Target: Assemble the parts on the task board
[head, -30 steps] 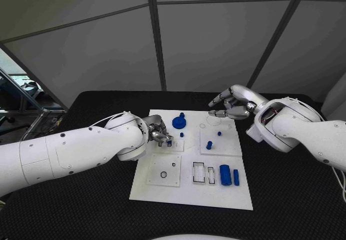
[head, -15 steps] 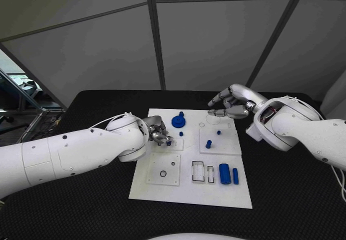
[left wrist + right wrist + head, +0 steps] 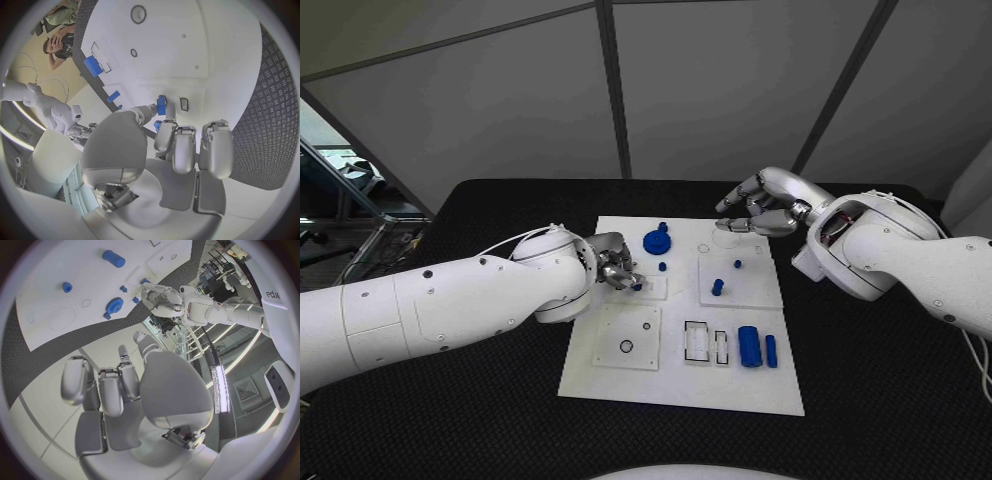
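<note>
On the task board point(image 3: 678, 385), the left hand point(image 3: 617, 268) pinches a small blue part point(image 3: 161, 105); the right hand point(image 3: 759, 210) hovers empty, fingers curled.

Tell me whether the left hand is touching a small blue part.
Touching. In the left wrist view, the left hand pinches a small blue part between its fingertips over the task board.

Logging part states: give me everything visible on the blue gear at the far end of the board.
The blue gear is a round toothed disc with a raised hub or knob on top, plain matte blue, plastic by its look. It lies flat on the white task board near its far edge, left of centre. The right wrist view shows it the same way, with a small blue stub beside its rim. Neither hand touches it: the left hand is just beside it, nearer the robot; the right hand hovers off to its right.
</note>
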You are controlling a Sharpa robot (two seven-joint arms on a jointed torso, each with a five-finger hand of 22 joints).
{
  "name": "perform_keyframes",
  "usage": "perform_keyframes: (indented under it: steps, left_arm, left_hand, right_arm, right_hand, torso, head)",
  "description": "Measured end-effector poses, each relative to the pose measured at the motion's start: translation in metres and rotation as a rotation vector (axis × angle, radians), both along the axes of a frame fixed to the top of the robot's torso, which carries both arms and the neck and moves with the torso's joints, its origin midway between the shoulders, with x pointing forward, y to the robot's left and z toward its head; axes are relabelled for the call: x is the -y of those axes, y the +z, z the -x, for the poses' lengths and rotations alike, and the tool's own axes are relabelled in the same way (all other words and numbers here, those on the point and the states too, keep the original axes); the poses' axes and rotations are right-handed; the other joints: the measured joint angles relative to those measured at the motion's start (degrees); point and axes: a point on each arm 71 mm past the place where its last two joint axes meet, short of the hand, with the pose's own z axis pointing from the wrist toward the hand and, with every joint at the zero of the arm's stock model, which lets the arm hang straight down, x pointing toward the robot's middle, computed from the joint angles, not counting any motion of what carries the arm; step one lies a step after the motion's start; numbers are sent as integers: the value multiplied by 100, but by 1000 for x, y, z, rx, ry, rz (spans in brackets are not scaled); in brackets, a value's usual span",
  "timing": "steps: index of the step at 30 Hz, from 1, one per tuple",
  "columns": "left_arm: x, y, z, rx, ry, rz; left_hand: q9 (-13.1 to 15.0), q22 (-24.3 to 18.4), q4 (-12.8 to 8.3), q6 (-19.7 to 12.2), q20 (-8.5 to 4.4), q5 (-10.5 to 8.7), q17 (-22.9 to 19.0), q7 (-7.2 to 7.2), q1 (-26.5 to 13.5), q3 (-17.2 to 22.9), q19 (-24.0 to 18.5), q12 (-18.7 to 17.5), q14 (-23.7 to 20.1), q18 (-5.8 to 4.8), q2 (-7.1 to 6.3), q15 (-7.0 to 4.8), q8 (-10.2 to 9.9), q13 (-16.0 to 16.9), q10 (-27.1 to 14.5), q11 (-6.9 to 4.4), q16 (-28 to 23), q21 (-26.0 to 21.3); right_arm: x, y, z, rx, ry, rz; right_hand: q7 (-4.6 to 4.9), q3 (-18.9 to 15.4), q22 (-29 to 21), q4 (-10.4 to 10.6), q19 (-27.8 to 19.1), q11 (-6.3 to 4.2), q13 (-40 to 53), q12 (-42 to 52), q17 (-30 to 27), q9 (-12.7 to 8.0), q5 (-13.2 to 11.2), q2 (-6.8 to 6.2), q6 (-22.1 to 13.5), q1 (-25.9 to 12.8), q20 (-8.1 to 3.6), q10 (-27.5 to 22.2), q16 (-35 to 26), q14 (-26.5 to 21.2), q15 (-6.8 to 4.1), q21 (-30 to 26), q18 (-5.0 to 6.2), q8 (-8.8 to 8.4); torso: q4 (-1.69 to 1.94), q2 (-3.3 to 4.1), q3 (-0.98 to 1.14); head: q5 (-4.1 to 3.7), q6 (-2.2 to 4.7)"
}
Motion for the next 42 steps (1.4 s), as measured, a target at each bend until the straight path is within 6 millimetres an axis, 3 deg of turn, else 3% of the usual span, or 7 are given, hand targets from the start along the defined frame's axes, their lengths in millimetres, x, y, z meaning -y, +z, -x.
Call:
perform_keyframes:
  steps: [19, 20, 26, 28, 33, 42]
  left_arm:
    - [2, 0, -2, -5, -22, -27]
    - [2, 0, -3, -6, -23, -28]
    - [3, -1, -4, -11, -21, -32]
    - [2, -1, -5, -13, -19, -35]
    - [4, -4, -5, -23, -23, -38]
    - [6, -5, -6, -32, -22, -39]
  left_hand:
    - [27, 0, -5, 0, 0, -6, 0, 0, -121, 5, 0, 0, 0, 1, -6, 0, 45, 0, -1, 1, 0, 0]
    - [32, 0, -147, 0, 0, -6, 0, 0, -187, 147, 0, 0, 0, 0, -28, 0, 60, 0, -1, 1, 0, 0]
    - [29, 0, -356, 136, 0, -6, 0, -47, -554, 221, 0, 23, 0, 0, -141, 0, 89, 42, 26, -24, 0, 1]
    - [22, 0, -244, 245, 0, 0, 0, -101, -701, -23, 0, 84, 0, 1, -198, -1, 104, 88, 46, -44, 0, 52]
    - [-5, 0, -89, 307, -21, 2, 0, -121, -808, -439, 21, 123, 0, 1, -189, -1, 56, 141, 65, -65, 0, 80]
    - [-12, 0, 11, 377, -21, 2, 0, -152, -830, -708, 20, 151, 0, 0, -167, -41, 37, 165, 85, -86, 0, 115]
  right_arm:
    - [0, -1, 0, -5, 1, 3]
    - [0, -1, 0, -5, 1, 4]
    - [0, -1, 0, -6, -1, 5]
    - [1, -1, 0, -6, -1, 5]
    - [1, -1, 0, -7, -2, 6]
    - [1, -1, 0, -8, -3, 6]
  right_hand:
    - [0, 0, -6, 0, 0, 0, 0, 0, 0, -5, 0, 0, 0, 0, 0, 0, 0, 0, 0, -22, 0, 0]
    - [0, 0, -6, 0, 0, 0, 0, 0, 0, -5, 0, 0, 0, 0, 0, 0, 0, 0, 0, -21, 0, 0]
    - [0, 0, -7, 0, 0, 0, 0, 0, 0, -5, 0, 0, 0, 0, 0, 0, 0, 0, 0, -21, 0, 0]
    - [0, 0, -13, 0, 0, 0, 0, 0, 2, -5, 0, 0, 0, 0, 0, 0, 0, 0, 0, -21, 0, 0]
    - [0, 16, -13, 16, 0, 0, 0, -23, 4, -5, 4, 0, 0, 0, 0, 0, 0, 0, 0, -21, 0, 0]
    - [0, 16, -13, 16, 0, 0, 0, -23, 3, -4, 27, 0, 0, 0, 0, 0, 0, 0, 0, -21, 0, 0]
  torso:
    - [1, -3, 3]
    - [1, -3, 3]
    - [1, -2, 3]
    - [0, -2, 3]
    - [-1, -2, 3]
    - [-1, -2, 4]
  head:
    - [23, -23]
    - [24, -23]
    - [27, -41]
    - [25, -52]
    - [15, -52]
    - [2, -37]
